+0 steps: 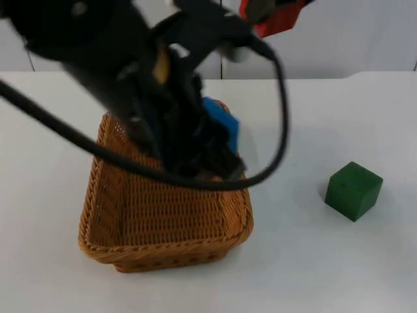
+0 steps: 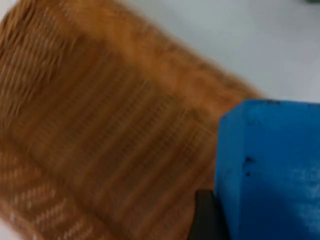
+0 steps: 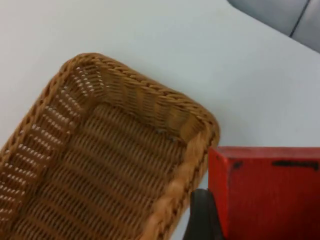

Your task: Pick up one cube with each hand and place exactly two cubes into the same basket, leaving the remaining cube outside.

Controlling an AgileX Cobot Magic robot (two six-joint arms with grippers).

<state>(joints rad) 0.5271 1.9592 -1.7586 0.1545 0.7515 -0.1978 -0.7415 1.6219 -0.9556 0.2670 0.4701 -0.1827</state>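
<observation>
- The blue cube (image 1: 220, 121) is clamped in my left gripper (image 1: 210, 151), which hangs over the far right part of the wicker basket (image 1: 104, 225); in my left wrist view the blue cube (image 2: 270, 170) sits right against my black fingertip (image 2: 205, 215), with the woven floor of the wicker basket (image 2: 100, 140) below it.
- I cannot tell from the top view whether the blue cube is above the rim or already down between the walls.
- The red cube (image 3: 265, 192) is gripped in my right gripper (image 1: 273, 16), held high near the grey partition wall (image 1: 365, 32), behind and to the right of my left gripper.
- In my right wrist view the red cube rests against my fingertip (image 3: 200, 215), and the basket's near corner (image 3: 200, 125) lies below and just beside it, so the red cube hangs beyond the rim, over the white table (image 3: 175, 45).
- The basket's woven floor shows bare in front of my left gripper.
- The green cube (image 1: 353, 190) stands on the white table (image 1: 339, 274), well apart from the basket, to the right of both my grippers.
</observation>
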